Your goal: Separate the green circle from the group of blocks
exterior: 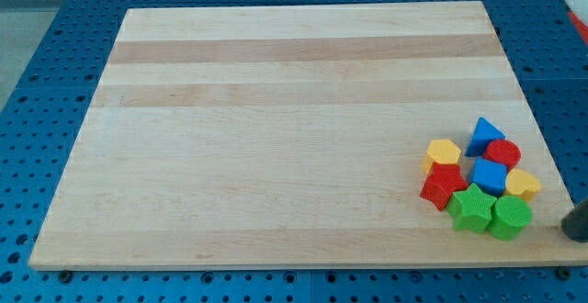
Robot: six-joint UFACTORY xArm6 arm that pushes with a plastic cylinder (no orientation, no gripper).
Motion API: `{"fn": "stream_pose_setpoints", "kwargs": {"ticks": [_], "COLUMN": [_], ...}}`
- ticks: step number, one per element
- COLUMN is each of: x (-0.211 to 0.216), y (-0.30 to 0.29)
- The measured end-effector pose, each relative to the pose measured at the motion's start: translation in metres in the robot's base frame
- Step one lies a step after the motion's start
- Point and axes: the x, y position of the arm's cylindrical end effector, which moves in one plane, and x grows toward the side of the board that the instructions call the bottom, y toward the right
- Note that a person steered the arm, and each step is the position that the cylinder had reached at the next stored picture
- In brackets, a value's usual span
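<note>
The green circle (510,218) sits at the lower right end of a tight group of blocks near the board's lower right corner. It touches the green star (471,209) on its left and lies just below a yellow block (523,185). A dark shape at the view's right edge looks like my tip (570,227). It is over the board at its right edge, right of the green circle and apart from it.
The group also holds a red star (442,187), a blue cube (489,175), a red circle (503,153), a blue triangle (483,136) and a second yellow block (443,152). The wooden board (276,138) lies on a blue pegboard table.
</note>
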Motion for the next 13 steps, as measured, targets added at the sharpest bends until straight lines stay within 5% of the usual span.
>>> {"fn": "stream_pose_setpoints", "kwargs": {"ticks": [3, 7, 13], "x": [-0.014, 0.022, 0.023], "y": [-0.064, -0.030, -0.109]}}
